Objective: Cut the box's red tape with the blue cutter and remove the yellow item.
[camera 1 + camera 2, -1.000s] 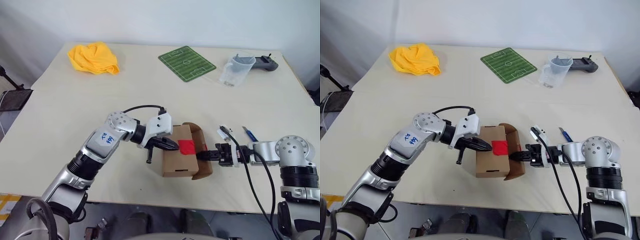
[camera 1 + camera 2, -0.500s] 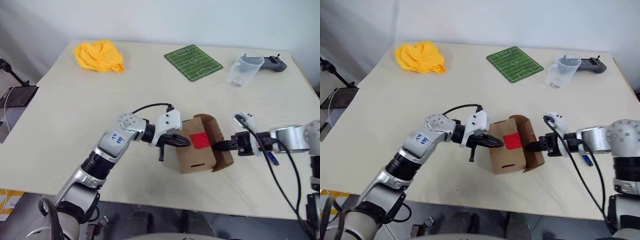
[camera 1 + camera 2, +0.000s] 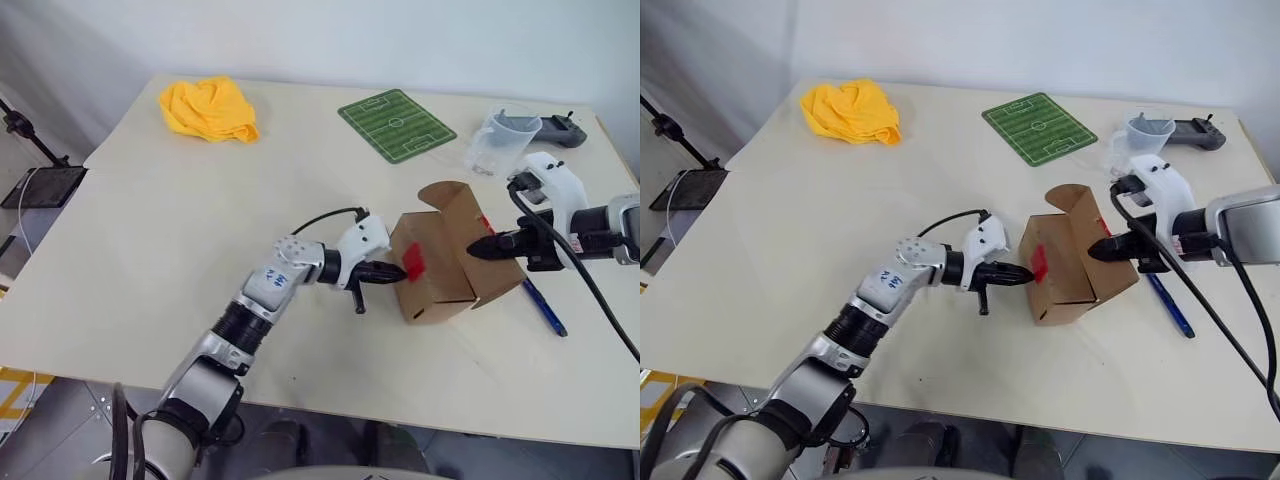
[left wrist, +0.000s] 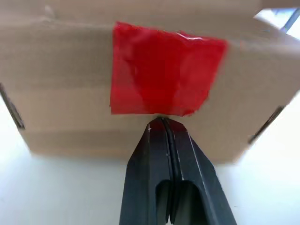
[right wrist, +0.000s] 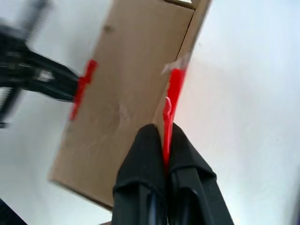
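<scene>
Presently the right gripper (image 3: pixel 1102 250), jaws clamped on the flap, lifts the box (image 3: pixel 1072 262) near table centre. Left gripper (image 3: pixel 1026 273), jaws closed and empty, braces the red tape (image 4: pixel 161 82) face, steadying it. Blue cutter (image 3: pixel 1168 304) lies rightward.

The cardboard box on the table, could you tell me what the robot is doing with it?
The right end effector is shut on the lid flap of the cardboard box, tipping the box up on its edge. The left end effector, shut, presses its tips against the box face just below the red tape. The blue cutter lies on the table, unused.
</scene>
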`<state>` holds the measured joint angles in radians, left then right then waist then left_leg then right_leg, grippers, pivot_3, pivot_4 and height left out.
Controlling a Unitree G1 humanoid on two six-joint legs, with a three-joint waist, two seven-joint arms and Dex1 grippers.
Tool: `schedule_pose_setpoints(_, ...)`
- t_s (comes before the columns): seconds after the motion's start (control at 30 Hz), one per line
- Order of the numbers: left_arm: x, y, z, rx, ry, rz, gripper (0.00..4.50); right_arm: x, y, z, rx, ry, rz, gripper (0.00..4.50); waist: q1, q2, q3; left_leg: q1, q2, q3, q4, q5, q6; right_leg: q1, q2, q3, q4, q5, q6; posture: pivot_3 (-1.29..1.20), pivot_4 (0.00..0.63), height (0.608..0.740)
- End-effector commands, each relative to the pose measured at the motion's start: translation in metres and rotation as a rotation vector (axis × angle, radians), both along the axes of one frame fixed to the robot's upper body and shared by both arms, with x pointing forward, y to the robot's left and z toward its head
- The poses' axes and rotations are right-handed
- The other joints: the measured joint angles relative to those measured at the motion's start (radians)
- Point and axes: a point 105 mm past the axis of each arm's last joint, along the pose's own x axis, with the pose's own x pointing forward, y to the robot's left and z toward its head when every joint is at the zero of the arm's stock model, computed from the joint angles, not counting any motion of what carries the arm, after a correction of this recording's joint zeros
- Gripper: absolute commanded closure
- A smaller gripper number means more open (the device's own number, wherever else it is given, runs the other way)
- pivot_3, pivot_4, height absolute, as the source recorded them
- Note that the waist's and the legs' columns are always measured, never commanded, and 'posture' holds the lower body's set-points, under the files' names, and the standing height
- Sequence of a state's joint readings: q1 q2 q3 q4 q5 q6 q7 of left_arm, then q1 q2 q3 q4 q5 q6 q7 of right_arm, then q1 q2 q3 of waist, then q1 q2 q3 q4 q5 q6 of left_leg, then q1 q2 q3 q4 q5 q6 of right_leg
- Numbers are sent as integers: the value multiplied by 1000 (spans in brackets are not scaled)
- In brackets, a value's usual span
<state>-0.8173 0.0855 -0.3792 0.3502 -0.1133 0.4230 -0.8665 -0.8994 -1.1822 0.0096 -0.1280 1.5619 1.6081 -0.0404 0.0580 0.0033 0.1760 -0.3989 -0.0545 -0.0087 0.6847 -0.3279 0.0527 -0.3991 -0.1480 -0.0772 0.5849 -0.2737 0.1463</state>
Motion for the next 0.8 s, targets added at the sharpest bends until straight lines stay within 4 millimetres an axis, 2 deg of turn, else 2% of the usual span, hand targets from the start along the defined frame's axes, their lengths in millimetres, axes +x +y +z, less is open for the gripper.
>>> schedule_pose_setpoints(0.03, -10, -21, 14, -37, -53, -68, 4500, -9, 22, -1, 5, -20, 88, 4479, 0, 0, 0, 0, 0, 0, 0, 0, 0, 0, 0, 0, 0, 0, 0, 0, 150, 740)
schedule_pose_setpoints(0.23, -9, -23, 16, -64, -48, -52, 4500, -9, 24, -18, -1, -25, 15, 4479, -1, 0, 0, -1, -1, 0, 1, 1, 1, 0, 0, -2, 0, 1, 1, 0, 150, 740)
schedule_pose_setpoints(0.37, -7, -18, 19, -64, -64, -48, 4500, -11, 23, -21, -1, -34, -31, 4479, -1, 0, 0, -1, -1, 0, 2, 1, 1, 1, 0, -2, 0, 1, 2, 0, 150, 740)
schedule_pose_setpoints(0.5, -7, -8, 24, -53, -99, -61, 4500, -11, 19, -18, -11, -56, -75, 4479, -4, 0, 0, -1, -1, 0, 2, 1, 1, 1, 0, -2, -1, 1, 3, 0, 150, 740)
schedule_pose_setpoints(0.8, -13, 23, 51, -68, -164, -159, 4500, -7, 17, 1, -42, -148, -114, 4479, -9, 0, 0, -3, 1, -1, 2, 2, 1, 1, 1, -2, -2, 1, 3, 0, 150, 740)
